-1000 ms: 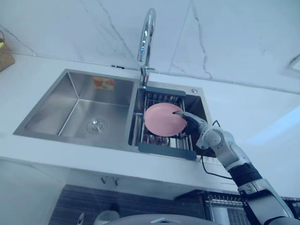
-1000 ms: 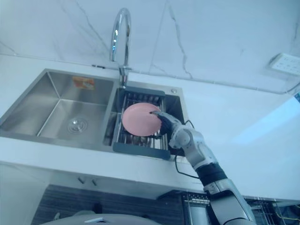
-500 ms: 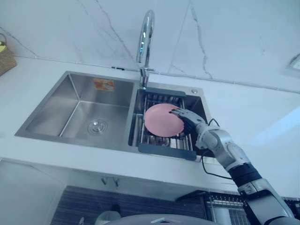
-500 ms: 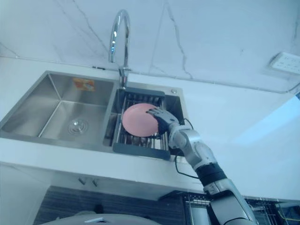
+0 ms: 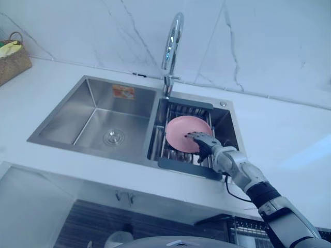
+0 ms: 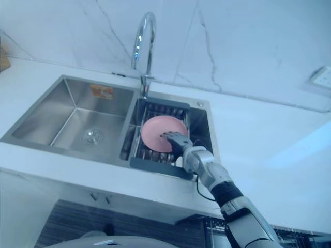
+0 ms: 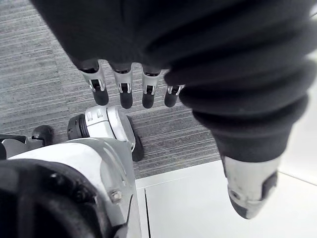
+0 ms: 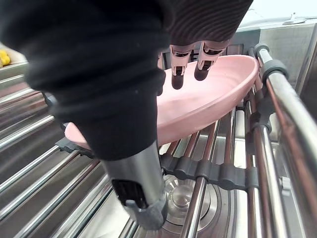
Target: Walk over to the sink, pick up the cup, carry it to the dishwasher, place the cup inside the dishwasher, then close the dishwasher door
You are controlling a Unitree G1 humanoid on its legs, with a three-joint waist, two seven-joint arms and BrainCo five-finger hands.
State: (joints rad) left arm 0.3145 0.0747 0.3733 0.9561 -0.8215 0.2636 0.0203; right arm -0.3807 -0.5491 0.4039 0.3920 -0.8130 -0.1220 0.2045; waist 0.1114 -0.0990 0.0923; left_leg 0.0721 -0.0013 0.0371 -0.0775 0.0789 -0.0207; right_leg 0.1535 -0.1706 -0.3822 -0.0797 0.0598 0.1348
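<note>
I am standing at the sink, so only the walk is done; lifting, carrying, loading and door-closing are waiting. A pink dish, no cup, is lying on the rack in the right basin. My right hand is reaching over its rim, fingers apart, unclamped. My left hand is hanging loose.

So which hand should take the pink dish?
Right. The right hand is at the pink dish on the rack, fingers above it; the left hand hangs over the floor.
</note>
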